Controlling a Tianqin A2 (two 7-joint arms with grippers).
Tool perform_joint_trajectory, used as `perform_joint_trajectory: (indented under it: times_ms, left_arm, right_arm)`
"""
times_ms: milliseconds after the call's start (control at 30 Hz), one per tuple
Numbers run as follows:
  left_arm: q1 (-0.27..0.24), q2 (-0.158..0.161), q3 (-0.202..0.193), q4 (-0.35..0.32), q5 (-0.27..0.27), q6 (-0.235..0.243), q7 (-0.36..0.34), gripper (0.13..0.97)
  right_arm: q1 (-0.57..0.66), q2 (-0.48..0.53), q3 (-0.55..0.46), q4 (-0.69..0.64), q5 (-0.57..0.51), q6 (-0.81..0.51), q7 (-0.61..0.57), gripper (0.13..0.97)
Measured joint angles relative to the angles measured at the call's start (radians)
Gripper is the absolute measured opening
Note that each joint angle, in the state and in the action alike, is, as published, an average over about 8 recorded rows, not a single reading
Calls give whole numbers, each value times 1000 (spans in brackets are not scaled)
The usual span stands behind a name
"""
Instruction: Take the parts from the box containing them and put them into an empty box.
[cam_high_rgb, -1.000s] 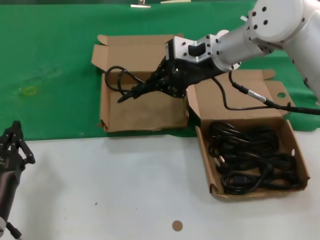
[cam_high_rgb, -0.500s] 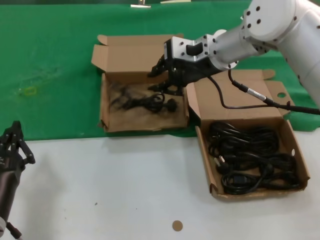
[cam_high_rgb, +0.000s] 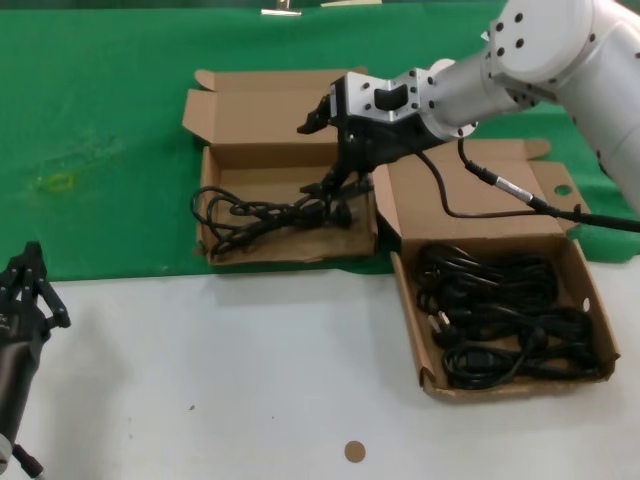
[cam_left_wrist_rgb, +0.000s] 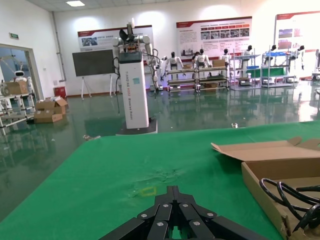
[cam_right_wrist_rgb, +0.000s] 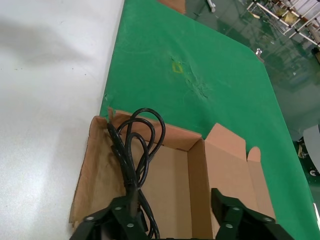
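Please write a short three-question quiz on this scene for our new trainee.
1. True or false: the right gripper is open over the left box.
2. Where does the loose cord lie? A) on the white table B) in the left box, one loop over its wall C) in the fingers.
3. Which box holds the most cords?

Key: 1 true. 2 B. 3 the right box. The left gripper waits at the table's near left edge.
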Motion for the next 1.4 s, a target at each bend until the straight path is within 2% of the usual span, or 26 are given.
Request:
perform_joint_trajectory:
  times_ms: [133, 400, 533, 633, 800, 933, 1100, 1200, 1333, 1400]
  left_arm:
    - [0, 0, 0, 0, 0, 0, 0, 144]
    - [0, 0, 0, 0, 0, 0, 0, 172]
    - [0, 0, 0, 0, 0, 0, 0, 189]
    - [0, 0, 0, 0, 0, 0, 0, 189]
    - [0, 0, 0, 0, 0, 0, 0, 262]
    - [0, 0, 0, 0, 0, 0, 0, 306]
    - [0, 0, 0, 0, 0, 0, 0, 424]
    - [0, 0, 0, 0, 0, 0, 0, 494]
    - [0, 0, 0, 0, 0, 0, 0, 494]
    - [0, 0, 0, 0, 0, 0, 0, 550]
  right_arm:
    - [-2, 2, 1, 4, 1, 0, 1, 488]
    - [-44, 4, 22, 34, 21, 33, 4, 706]
    - [-98, 7, 48, 71, 45, 75, 7, 706]
    - [-145, 9, 71, 105, 67, 113, 9, 765]
    - [-229, 14, 111, 163, 106, 178, 13, 863]
    - [-297, 17, 144, 211, 137, 231, 17, 895]
    - [-382, 21, 186, 272, 176, 298, 21, 949]
    - [-434, 24, 211, 308, 200, 339, 24, 953]
    - [-503, 28, 243, 355, 232, 393, 28, 961]
    - [-537, 29, 260, 379, 247, 419, 29, 966]
